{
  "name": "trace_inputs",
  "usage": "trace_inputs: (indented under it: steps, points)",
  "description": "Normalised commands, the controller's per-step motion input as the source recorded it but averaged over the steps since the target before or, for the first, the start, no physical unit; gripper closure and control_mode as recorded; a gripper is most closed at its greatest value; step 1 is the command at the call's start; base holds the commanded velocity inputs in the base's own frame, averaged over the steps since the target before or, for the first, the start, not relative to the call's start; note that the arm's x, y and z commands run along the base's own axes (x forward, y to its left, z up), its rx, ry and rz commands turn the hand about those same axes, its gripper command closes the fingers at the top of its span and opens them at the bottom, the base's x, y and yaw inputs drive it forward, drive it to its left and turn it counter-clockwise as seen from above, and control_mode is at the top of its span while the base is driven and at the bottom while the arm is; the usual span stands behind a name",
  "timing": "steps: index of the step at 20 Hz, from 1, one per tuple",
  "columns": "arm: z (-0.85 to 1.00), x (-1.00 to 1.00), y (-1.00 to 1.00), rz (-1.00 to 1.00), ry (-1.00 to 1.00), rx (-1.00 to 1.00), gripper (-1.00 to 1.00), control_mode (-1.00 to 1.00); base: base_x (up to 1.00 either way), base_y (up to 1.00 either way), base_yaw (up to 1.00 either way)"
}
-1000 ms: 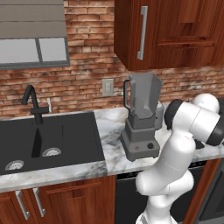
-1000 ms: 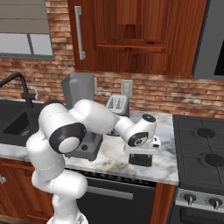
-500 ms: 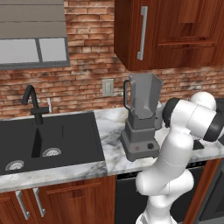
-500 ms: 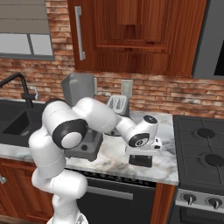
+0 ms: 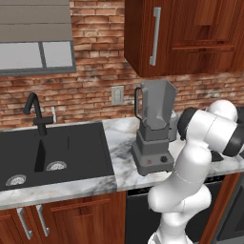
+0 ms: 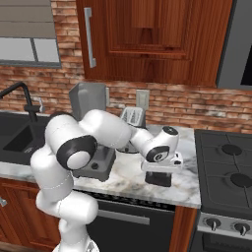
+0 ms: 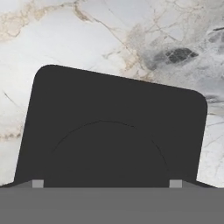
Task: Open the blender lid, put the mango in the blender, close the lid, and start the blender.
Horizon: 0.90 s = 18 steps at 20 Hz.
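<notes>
My gripper point(image 7: 106, 183) sits low over the blender lid point(image 7: 116, 113), fingertips point(image 7: 37, 183) set wide to either side of its raised centre. I cannot tell whether they press on it. The lid is a flat, near-black square with rounded corners, lying on the marble counter point(image 7: 65, 35) to the right of the blender point(image 5: 153, 143). The blender's jar point(image 5: 156, 102) stands uncovered. I judge this to be the lid-handling step. Next I need the mango located.

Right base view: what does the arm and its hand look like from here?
A glossy white arm of rounded segments with dark grey joint caps. At its end sits a white wrist with a dark disc and a boxy white gripper. No cables are visible.
</notes>
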Motion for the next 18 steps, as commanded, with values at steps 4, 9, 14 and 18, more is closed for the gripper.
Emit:
trace_inputs:
  steps: [4,9,14,18]
  points:
    - [0.66,-0.19,0.00,0.02,-0.08,0.00,1.00,-1.00,0.00,0.00,0.00]
    - [0.93,-0.31,0.01,0.01,-0.16,0.00,1.00,-1.00,0.00,0.00,0.00]
    - [0.45,-0.32,0.04,0.00,-0.09,0.00,1.00,-1.00,0.00,0.00,0.00]
    - [0.19,-0.34,0.01,0.00,-0.14,0.00,1.00,-1.00,0.00,0.00,0.00]
